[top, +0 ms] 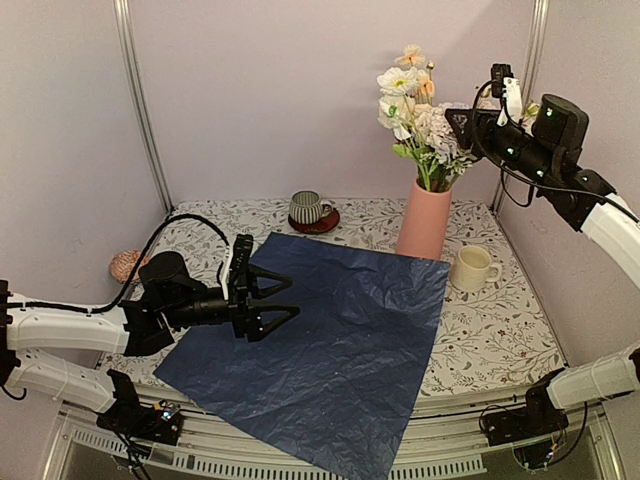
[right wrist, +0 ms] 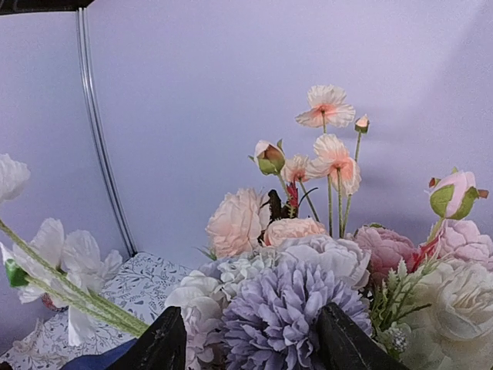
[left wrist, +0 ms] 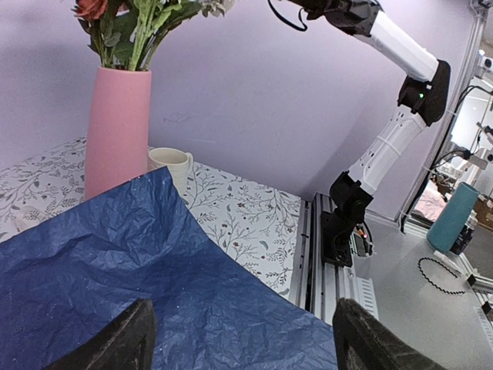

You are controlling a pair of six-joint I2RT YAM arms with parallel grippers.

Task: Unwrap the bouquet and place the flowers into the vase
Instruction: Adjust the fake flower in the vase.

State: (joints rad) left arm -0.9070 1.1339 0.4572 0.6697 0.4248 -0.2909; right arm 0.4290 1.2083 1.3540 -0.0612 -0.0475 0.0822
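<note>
The flowers stand in the vase near the tabletop's far edge, right of centre. Left gripper hovers open over the flat blue paper. Right gripper flanks a lilac bloom — pinched or free, I cannot tell.

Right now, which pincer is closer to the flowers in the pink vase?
Right. The right pincer is up beside the flowers in the vase; the left pincer hovers low over the blue paper, far from them.

flowers: cropped by top edge | vase: base behind blue paper | mug: bottom behind paper
</note>
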